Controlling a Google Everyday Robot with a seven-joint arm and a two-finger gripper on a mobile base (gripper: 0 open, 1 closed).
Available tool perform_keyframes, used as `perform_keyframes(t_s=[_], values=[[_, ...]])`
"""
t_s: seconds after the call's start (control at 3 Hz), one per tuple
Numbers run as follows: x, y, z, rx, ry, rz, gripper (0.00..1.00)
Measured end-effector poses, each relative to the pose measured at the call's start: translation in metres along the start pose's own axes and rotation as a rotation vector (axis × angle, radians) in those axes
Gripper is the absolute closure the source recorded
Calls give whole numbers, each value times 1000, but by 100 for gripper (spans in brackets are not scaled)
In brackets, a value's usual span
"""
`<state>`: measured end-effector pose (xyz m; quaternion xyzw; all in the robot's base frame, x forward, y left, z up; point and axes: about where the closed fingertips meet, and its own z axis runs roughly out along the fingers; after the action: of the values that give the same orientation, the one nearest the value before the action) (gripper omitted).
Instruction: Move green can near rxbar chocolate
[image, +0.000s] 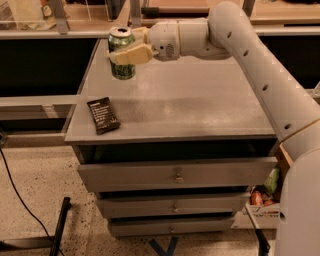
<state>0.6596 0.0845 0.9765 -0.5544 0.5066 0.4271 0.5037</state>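
Note:
The green can (121, 65) with a silver top is held upright in my gripper (128, 51), whose pale fingers (131, 54) are shut around its upper half. The can hangs over the back left part of the grey cabinet top (200, 107), close to the surface. The rxbar chocolate (103, 115), a flat black wrapper with white text, lies near the front left corner of the top, well in front of the can. My white arm reaches in from the right.
The cabinet has three closed drawers (175, 175) below the top. A dark shelf unit stands behind. A black cable (15, 192) runs over the speckled floor at left. A box with items (262, 197) sits at lower right.

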Motion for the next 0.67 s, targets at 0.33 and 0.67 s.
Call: perform_keyframes(t_s=[0.33,0.67], values=[[16,18,7,-32,30,29,70],[28,30,15,-43,54,30,64]])
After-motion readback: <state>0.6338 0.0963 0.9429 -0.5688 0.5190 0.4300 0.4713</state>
